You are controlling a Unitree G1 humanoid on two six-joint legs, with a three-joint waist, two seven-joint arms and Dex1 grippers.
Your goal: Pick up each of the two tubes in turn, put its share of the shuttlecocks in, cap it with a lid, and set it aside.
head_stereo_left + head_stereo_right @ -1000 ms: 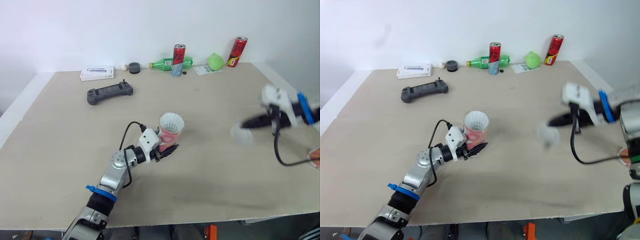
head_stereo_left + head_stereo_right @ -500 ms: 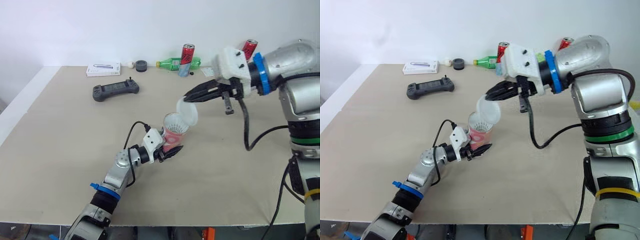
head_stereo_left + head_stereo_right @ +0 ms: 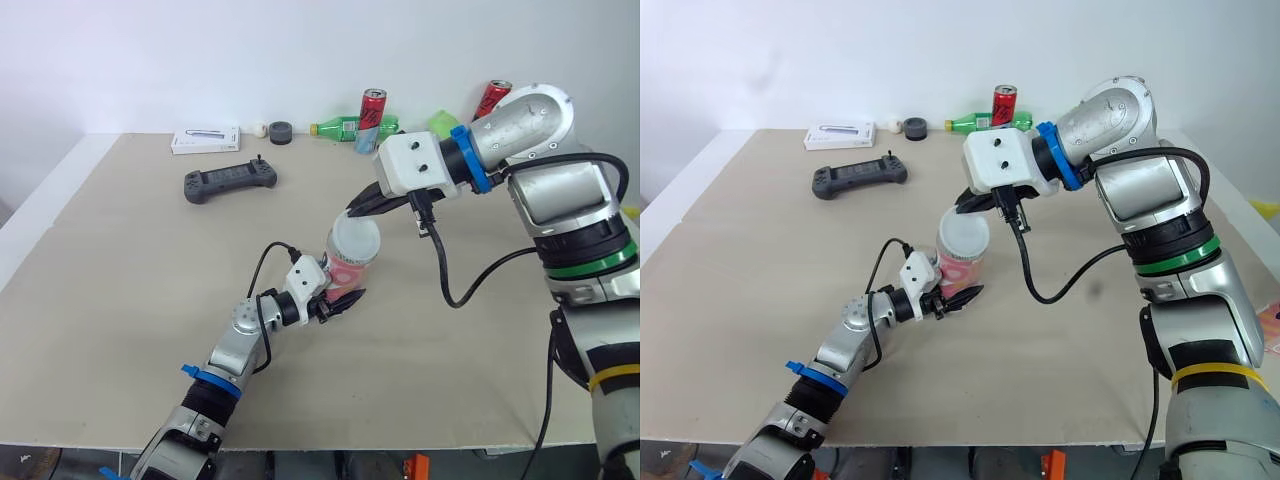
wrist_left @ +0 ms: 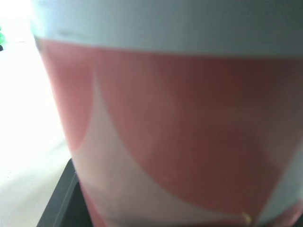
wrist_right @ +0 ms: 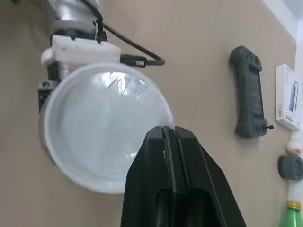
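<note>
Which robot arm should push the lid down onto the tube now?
The right one, probably. The right gripper pinches the lid by its rim, right at the top of the tube. The left gripper is busy gripping the tube lower down, so it should just hold steady.

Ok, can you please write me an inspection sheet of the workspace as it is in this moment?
Surface: beige table, flat; no spills seen.
Job's things: pink tube held upright just above the table; translucent lid lies over its mouth; whether it is pressed on, I cannot tell.
Clutter: game controller, white box, white ball, dark roll, lying green bottle and red can, all along the far edge.
End effectors: left end effector shut on the tube; right end effector shut on the lid's rim.
Cables: left wrist cable arches free; right wrist cable hangs in a loop beside the tube.
Surroundings: white wall; dark floor and an orange object past the near edge; something yellow at the right.
</note>
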